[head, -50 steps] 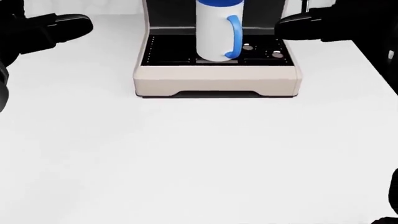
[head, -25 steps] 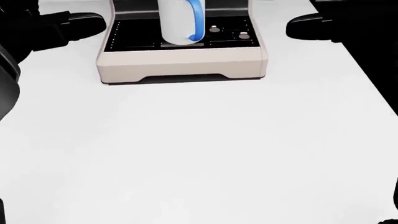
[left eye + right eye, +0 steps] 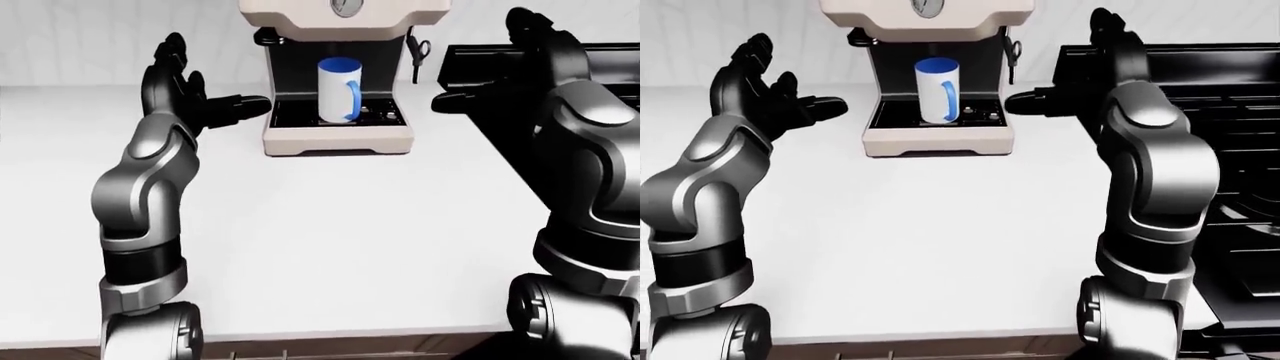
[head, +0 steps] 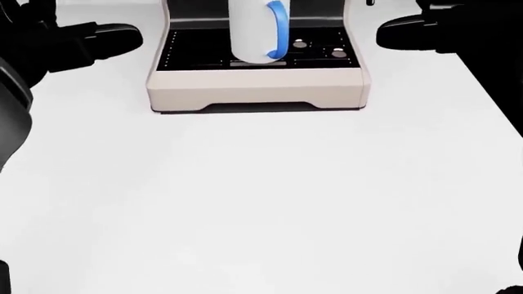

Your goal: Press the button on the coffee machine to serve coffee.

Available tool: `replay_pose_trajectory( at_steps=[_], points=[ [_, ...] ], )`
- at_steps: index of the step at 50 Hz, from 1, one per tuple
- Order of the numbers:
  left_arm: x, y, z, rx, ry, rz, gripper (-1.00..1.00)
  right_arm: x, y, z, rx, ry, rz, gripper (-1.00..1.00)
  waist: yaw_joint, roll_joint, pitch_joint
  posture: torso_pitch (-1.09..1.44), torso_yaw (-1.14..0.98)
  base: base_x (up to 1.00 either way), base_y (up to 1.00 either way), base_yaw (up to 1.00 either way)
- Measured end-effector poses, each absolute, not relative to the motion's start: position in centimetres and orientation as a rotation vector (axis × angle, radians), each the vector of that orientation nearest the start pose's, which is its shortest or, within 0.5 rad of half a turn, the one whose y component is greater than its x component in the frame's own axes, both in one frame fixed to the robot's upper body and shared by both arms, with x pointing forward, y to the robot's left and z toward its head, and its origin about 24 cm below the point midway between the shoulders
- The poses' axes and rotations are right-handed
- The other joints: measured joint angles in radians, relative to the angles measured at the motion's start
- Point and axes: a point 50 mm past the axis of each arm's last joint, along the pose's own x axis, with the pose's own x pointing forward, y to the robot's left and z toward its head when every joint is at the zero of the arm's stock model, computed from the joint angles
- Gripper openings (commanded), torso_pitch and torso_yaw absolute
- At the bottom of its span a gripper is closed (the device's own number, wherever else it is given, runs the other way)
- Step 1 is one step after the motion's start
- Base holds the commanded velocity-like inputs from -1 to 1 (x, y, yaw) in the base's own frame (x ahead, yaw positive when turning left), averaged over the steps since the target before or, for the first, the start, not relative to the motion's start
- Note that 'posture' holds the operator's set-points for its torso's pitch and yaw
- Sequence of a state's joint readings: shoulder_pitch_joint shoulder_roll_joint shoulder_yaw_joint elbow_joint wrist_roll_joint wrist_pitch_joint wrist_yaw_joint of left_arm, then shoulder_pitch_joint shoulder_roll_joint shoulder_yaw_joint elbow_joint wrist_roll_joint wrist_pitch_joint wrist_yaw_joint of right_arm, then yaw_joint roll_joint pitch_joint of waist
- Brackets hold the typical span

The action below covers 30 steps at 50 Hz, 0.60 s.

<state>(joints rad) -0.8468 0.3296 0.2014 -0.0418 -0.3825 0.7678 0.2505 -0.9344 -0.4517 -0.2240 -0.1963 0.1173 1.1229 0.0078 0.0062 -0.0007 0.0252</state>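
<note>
On counter (image 3: 330, 225), beige coffee machine (image 3: 340, 131), mug-loaded.

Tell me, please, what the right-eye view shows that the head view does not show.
Only the right-eye view shows the upper body of the coffee machine with its round gauge, the blue rim of the mug, both silver forearms, and the black stove at the right edge. Both views show, the head view from closer, the small round knobs on the drip tray beside the mug. Both show the mug on the tray, the white counter, and the open left hand and right hand at either side of the machine.
</note>
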Motion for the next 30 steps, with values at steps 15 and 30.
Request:
replay_pose_trajectory(
  at_steps=[15, 30],
  points=[
    [35.0, 18.2, 26.2, -0.09, -0.146, 0.102, 1.0, 32.7, -21.3, 28.9, -0.151, -0.058, -0.149, 1.0, 0.003, -0.003, -0.066, -0.14, 0.0, 0.0, 0.0, 0.0],
    [36.5, 17.0, 26.8, -0.08, -0.159, 0.065, 1.0, 33.1, -21.1, 28.9, -0.147, -0.059, -0.144, 1.0, 0.003, -0.005, -0.141, -0.24, 0.0, 0.0, 0.0, 0.0]
  ],
)
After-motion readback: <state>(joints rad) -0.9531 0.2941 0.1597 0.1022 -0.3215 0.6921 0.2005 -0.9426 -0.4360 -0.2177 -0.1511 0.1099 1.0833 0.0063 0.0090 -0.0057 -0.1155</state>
